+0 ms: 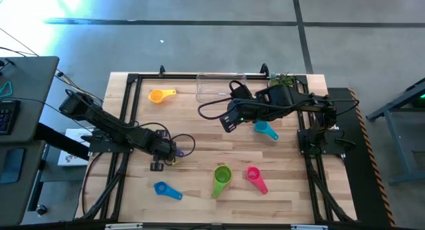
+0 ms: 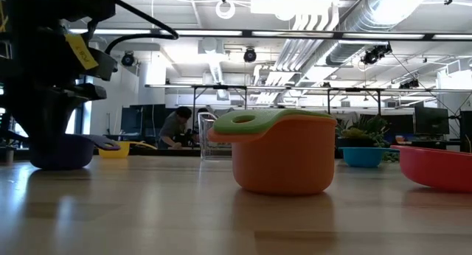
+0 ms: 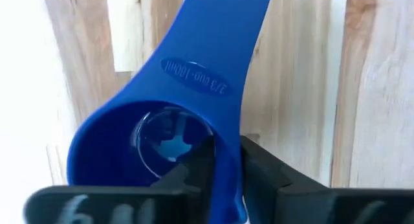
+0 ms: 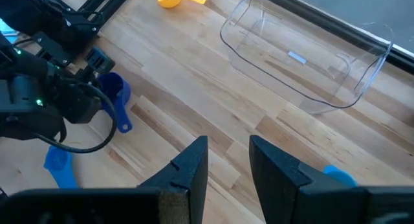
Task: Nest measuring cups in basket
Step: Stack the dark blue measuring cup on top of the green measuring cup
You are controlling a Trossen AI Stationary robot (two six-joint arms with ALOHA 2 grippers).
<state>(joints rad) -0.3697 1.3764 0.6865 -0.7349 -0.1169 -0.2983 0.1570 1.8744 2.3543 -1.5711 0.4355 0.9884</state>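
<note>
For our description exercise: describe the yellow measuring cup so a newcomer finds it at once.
Find the clear basket at the table's far edge. Left of it in the high view lies the yellow cup, handle pointing toward the basket. It is the only yellow one.

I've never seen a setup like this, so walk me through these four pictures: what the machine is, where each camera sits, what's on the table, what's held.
This is a robot with two dark arms at a wooden table. One picture looks straight down, one looks level across the tabletop, and each wrist carries its own camera.

On the table lie small measuring scoops: a yellow scoop, teal scoop, green scoop, pink scoop and light blue scoop, plus a clear bin and a small plant at the far edge.

The left gripper pinches the wall of a dark blue scoop, one finger inside and one outside. The right gripper hangs open and empty near the bin.
</note>
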